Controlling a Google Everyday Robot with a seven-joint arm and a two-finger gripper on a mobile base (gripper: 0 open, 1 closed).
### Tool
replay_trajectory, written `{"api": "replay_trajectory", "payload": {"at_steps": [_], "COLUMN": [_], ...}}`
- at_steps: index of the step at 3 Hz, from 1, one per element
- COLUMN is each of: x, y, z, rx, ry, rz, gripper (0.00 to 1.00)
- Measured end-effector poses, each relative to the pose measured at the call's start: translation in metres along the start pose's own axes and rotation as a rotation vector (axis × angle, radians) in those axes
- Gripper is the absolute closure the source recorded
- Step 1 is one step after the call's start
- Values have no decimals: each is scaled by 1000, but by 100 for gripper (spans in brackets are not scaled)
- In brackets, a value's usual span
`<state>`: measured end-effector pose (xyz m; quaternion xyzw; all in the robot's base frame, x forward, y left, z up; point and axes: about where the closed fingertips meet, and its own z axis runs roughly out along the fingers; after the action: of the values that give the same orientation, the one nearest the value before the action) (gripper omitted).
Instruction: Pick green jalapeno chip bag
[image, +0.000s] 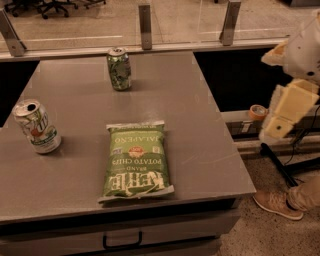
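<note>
The place looks like an office or test lab. Wheeled office chairs (40, 6) stand beyond a glass partition (185, 20) along the far edge of the grey tabletop (75, 100). A drawer handle (122, 242) sits under its near edge. The robot's cream hand (277, 125) hangs past its right edge, above speckled flooring (260, 230).

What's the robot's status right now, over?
Gripper hangs beyond the table's right edge. Green jalapeno chip bag flat near front edge, untouched. Green can, 7UP can stand apart; path open.
</note>
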<state>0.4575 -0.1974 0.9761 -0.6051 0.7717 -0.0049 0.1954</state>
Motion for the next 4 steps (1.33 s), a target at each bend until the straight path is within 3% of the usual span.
{"api": "replay_trajectory", "payload": {"at_steps": [1,2,3,4], "x": [-39,-97,-146,-150], "y": [-28,-46,-66,-67], "z": [33,62,82,88], "rx": [-28,-90,-154,-177], "ry": [-229,-480,-689,-717], "rz": [-1,-15,21,36], "gripper": [0,0,0,0]}}
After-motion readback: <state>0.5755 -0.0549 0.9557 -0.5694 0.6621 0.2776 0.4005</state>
